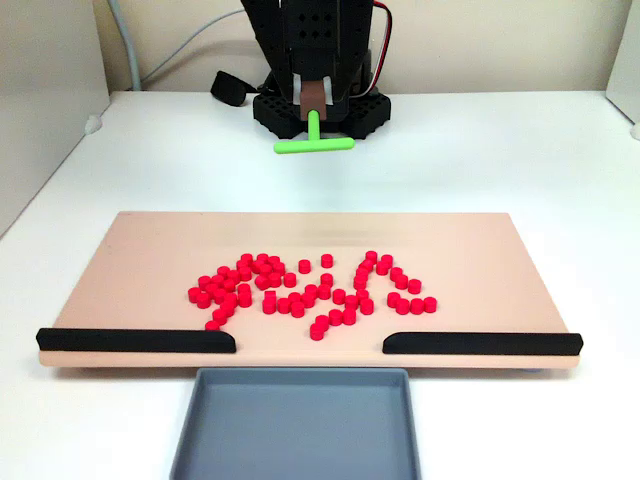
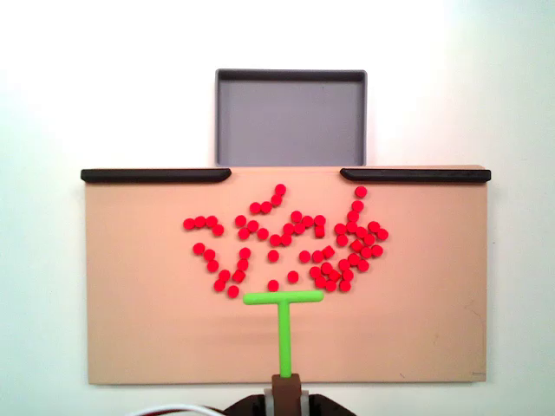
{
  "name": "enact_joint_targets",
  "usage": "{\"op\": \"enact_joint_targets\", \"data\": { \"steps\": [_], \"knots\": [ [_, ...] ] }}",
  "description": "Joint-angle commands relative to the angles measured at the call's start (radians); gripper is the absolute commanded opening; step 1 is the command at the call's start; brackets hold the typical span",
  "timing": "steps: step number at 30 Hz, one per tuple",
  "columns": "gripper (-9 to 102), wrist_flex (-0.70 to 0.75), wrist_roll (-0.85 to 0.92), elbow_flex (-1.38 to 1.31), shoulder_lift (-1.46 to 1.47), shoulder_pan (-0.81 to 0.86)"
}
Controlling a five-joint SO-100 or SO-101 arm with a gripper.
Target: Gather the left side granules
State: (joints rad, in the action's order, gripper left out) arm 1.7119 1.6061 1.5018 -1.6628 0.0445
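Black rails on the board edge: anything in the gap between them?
In both fixed views the gap between the left rail and the right rail is bare board. The gray tray sits just beyond it; the nearest red granules stop short.

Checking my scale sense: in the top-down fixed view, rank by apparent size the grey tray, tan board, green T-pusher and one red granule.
1. tan board
2. grey tray
3. green T-pusher
4. one red granule
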Motion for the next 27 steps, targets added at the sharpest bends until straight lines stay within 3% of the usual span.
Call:
{"op": "enact_joint_targets", "data": {
  "steps": [1,19,27],
  "knots": [
    [0,0.005,0.000,-0.021,-0.012,-0.009],
    [0,0.005,-0.057,-0.026,-0.023,0.021],
    [0,0.005,-0.279,-0.026,-0.035,-0.051]
  ]
}}
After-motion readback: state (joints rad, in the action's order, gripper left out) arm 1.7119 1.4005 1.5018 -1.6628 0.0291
